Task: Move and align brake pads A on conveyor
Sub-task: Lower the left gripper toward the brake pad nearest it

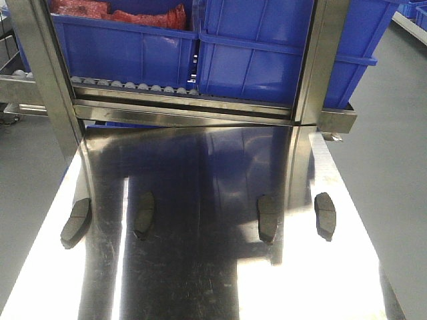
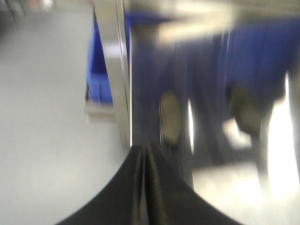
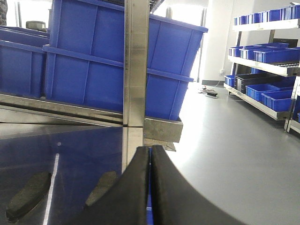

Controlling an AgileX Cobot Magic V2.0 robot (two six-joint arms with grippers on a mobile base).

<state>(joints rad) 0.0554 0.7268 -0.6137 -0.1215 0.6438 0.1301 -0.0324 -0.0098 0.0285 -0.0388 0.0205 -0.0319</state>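
Several dark-grey brake pads lie in a row on the shiny steel table (image 1: 200, 273): one far left (image 1: 75, 223), one beside it (image 1: 143, 215), one right of centre (image 1: 267, 218), one far right (image 1: 325, 215). The conveyor is at the table's far end. Neither gripper shows in the front view. In the blurred left wrist view my left gripper (image 2: 144, 149) is shut and empty, near the table's left edge, with two pads (image 2: 170, 117) (image 2: 245, 108) ahead. My right gripper (image 3: 150, 150) is shut on nothing near the right edge, with two pads (image 3: 102, 187) (image 3: 28, 196) to its left.
Blue bins (image 1: 127, 47) (image 1: 267, 60) sit on a roller rack at the table's far end, between steel uprights (image 1: 47, 73) (image 1: 313, 60). Red items (image 1: 120, 12) fill the left bin. Grey floor flanks the table. Shelves of blue bins (image 3: 267, 51) stand far right.
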